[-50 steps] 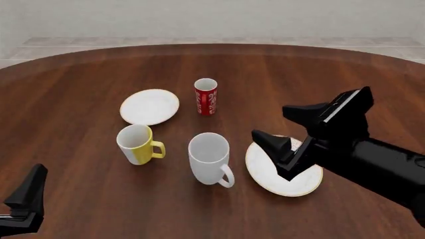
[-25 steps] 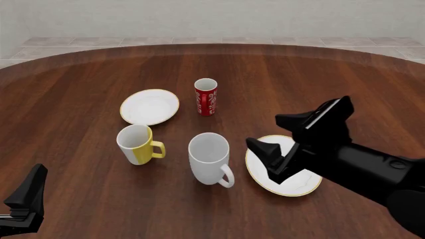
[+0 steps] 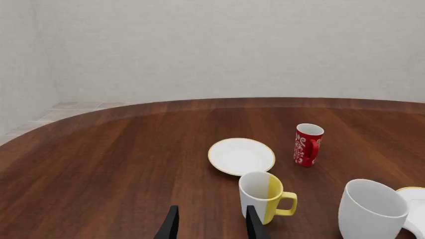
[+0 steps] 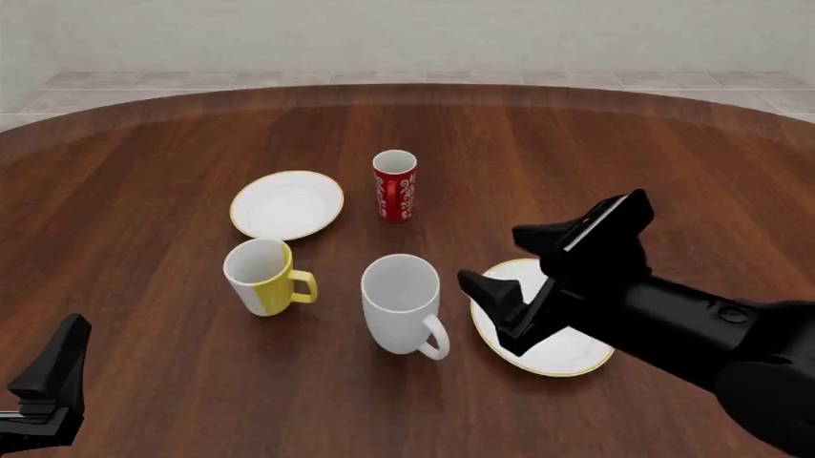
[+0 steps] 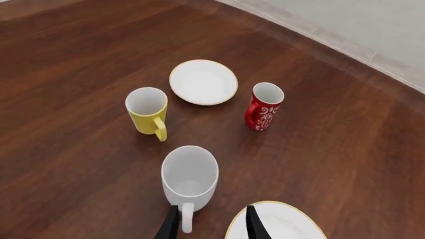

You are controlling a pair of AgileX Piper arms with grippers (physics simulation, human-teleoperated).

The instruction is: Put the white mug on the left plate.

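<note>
The white mug (image 4: pixel 403 303) stands upright in the middle of the table, its handle pointing to the near right. The left plate (image 4: pixel 286 204) lies bare behind it to the left. My right gripper (image 4: pixel 494 258) hangs open just right of the mug, a little above the table and apart from it. In the right wrist view the white mug (image 5: pixel 190 174) sits just ahead of the open right gripper (image 5: pixel 210 225), its handle in line with the gap, and the left plate (image 5: pixel 203 81) lies beyond. My left gripper (image 4: pixel 67 343) stays open and holds nothing at the near left.
A yellow-and-white mug (image 4: pixel 261 277) stands left of the white mug, in front of the left plate. A red patterned cup (image 4: pixel 395 185) stands right of that plate. A larger gold-rimmed plate (image 4: pixel 574 358) lies under my right gripper.
My right gripper has moved left and lower, closing in on the white mug's right side. The left arm and all the dishes have stayed put.
</note>
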